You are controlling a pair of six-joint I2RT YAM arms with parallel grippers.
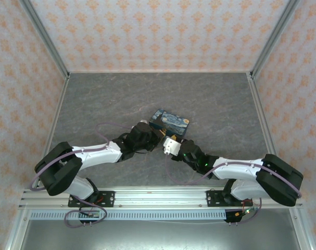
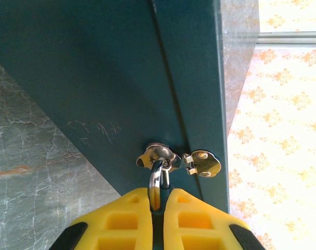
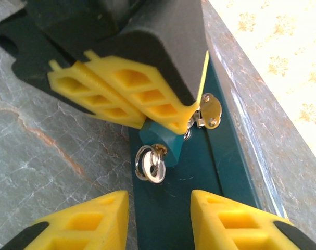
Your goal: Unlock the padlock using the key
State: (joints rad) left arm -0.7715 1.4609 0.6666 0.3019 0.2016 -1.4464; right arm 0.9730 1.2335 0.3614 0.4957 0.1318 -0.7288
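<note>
At the left, the left tool (image 2: 158,197) has its 2 yellow fingers together, clamped on the padlock (image 3: 161,141). The padlock's thin shackle (image 2: 156,174) rises at 12 o'clock from the fingertips and threads the hasp (image 2: 203,162) on the dark side of the box (image 1: 172,121). That hold looks meant to steady the small teal body, which would otherwise swing on the hasp, and to present its keyhole end outward. In the right wrist view the padlock sits just under the clamping fingers, against the box face. The key (image 3: 150,165) with its ring hangs at 7 o'clock of the body, touching it; whether its blade is seated in the keyhole I cannot tell. Further right, the right tool (image 3: 160,200) has its fingers apart, 1 at 7 o'clock and 1 at 5 o'clock of the key, neither touching it, lined up as if to close on the key's head and twist. The box rests on the table (image 1: 95,104), at 12 o'clock of both arms.
</note>
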